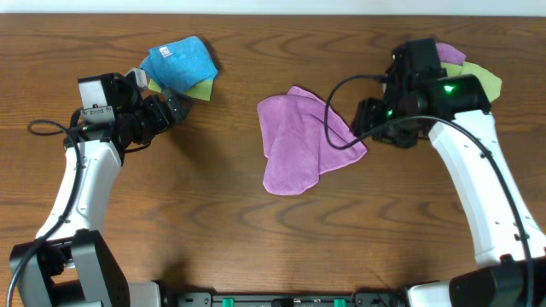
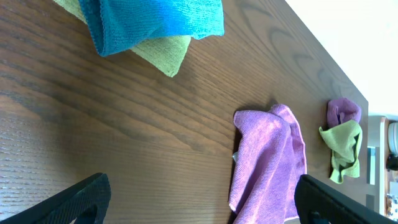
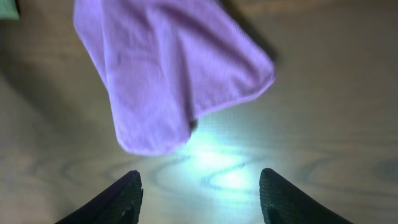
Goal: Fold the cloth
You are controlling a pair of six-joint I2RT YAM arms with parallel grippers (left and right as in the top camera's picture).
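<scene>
My right gripper (image 3: 200, 190) is partly open with nothing between its fingers. It hovers just off the near edge of the purple cloth (image 3: 168, 68), fingers apart from the fabric. My left gripper (image 2: 199, 202) is wide open and empty, and sits well away from that cloth, close to the blue cloth (image 1: 179, 61).

The purple cloth (image 1: 299, 141) lies near the middle of the table (image 1: 213, 222), doubled over itself. Two rounded lobes overlap unevenly and their edges do not line up. I judge the fold to be rough, not finished.

From here, the main risk is a pinch that catches only the top layer. The lower layer would then stay put and the layers would slide further askew. Closing too deep could also bunch both layers into a wad. The black cable (image 1: 327, 119) from my right arm loops across the cloth's right side in the overhead view. If it touches, a sweep could drag the fabric. My left gripper could snag the blue cloth or the green cloth (image 2: 165, 53) under it when it moves in.

The purple cloth looks like soft, napped microfibre, limp and thin, with a stitched hem and rounded corners. The table is smooth, dark wood grain with a slight sheen, so fabric may slip on it. Beyond my right arm sit a small purple cloth (image 2: 343, 112) and a yellow-green cloth (image 2: 342, 146), both crumpled.
</scene>
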